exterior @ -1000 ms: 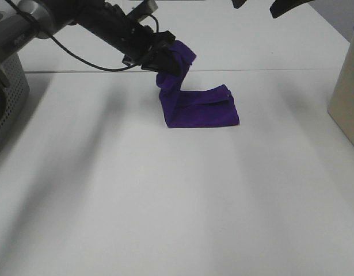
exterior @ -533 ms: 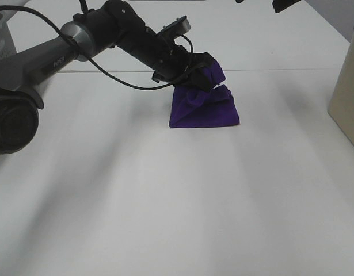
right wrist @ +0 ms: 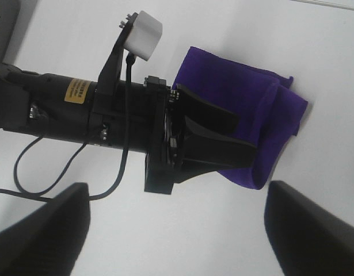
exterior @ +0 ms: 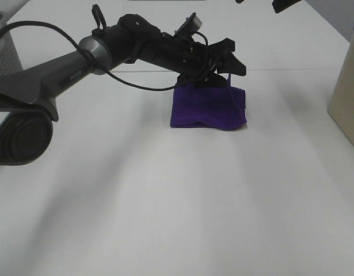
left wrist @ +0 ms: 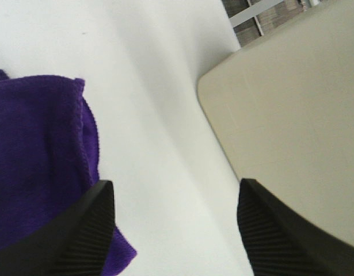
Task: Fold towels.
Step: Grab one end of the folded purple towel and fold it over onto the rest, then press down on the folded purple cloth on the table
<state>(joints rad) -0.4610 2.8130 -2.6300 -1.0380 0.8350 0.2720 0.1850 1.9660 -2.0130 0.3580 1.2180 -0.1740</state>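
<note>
The deep purple towel (exterior: 208,108) lies loosely folded, its right side raised, on the white table (exterior: 165,201), behind the middle. My left gripper (exterior: 238,56) reaches in from the left and hovers just above the towel's far right corner, open and empty. In the left wrist view the towel (left wrist: 33,167) lies beside the left gripper's (left wrist: 177,195) spread fingers. My right gripper (exterior: 260,3) hangs high above at the frame's top edge. It is open (right wrist: 177,198) and looks down on the towel (right wrist: 251,95) and the left gripper (right wrist: 220,135). No white label shows.
A beige box (exterior: 346,92) stands at the table's right edge, close to the towel; it also shows in the left wrist view (left wrist: 292,115). A grey perforated device (exterior: 3,49) sits at the far left. A black cable (exterior: 130,80) hangs under the left arm.
My left gripper carried the raised towel edge to the right over the rest of the cloth, then opened and let go. The towel now lies loosely folded, its right side still raised.
</note>
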